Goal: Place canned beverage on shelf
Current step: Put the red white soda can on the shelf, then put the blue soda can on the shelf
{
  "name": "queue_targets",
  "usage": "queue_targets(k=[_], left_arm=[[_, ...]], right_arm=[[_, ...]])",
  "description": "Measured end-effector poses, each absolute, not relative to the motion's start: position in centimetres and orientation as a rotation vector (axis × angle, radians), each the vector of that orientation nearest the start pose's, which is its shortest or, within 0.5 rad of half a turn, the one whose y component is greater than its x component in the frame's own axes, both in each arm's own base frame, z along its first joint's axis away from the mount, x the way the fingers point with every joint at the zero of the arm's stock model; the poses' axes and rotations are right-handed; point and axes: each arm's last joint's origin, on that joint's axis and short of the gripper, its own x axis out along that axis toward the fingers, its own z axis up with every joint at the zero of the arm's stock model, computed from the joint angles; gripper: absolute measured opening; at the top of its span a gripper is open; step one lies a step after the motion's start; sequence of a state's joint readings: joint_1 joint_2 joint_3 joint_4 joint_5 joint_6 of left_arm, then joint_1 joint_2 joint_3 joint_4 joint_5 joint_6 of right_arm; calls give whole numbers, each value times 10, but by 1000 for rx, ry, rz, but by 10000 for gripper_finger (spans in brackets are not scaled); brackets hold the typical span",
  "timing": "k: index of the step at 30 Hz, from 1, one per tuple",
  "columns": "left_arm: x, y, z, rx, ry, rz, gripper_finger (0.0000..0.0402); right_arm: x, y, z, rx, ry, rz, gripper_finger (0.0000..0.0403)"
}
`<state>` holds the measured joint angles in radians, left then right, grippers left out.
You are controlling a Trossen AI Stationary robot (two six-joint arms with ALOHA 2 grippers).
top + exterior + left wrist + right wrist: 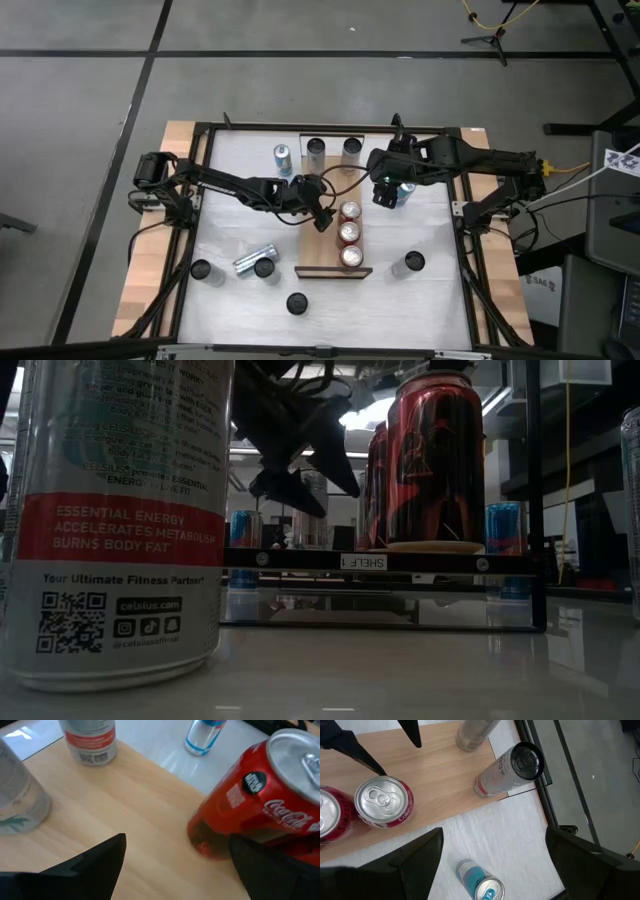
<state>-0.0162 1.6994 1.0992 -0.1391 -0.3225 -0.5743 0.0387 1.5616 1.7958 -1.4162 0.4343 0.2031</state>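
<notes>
Between placements: three red cans (349,233) in row on shelf (318,256), left lane of shelf bare in front of grey can at back. Left gripper (322,218) over shelf just beside rearmost red can (252,810), fingers spread wide, holding nothing, not touching can. Right gripper (384,194) above blue can (481,886) on table beside shelf, fingers spread, empty. Next move, likely: right lowers to straddle blue can, pinch, lift, carry to bare shelf spot. More cans scattered on table.
</notes>
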Motion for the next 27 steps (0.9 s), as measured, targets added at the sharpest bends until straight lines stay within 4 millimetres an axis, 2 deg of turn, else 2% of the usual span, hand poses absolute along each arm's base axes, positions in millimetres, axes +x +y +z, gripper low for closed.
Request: queue_targets(k=[6, 12, 16, 22, 27], left_arm=[[349, 9, 227, -414, 634, 506, 345], [324, 11, 255, -419, 651, 506, 345], [308, 9, 274, -439, 638, 462, 345], [282, 10, 304, -454, 563, 459, 345], [258, 16, 328, -424, 457, 567, 345]], right_arm=[[278, -1, 396, -102, 1115, -462, 344], [276, -1, 395, -105, 1135, -459, 344], [275, 0, 394, -71, 1163, -396, 344], [274, 3, 393, -51, 1192, -327, 344], [274, 2, 393, -50, 1188, -327, 344]])
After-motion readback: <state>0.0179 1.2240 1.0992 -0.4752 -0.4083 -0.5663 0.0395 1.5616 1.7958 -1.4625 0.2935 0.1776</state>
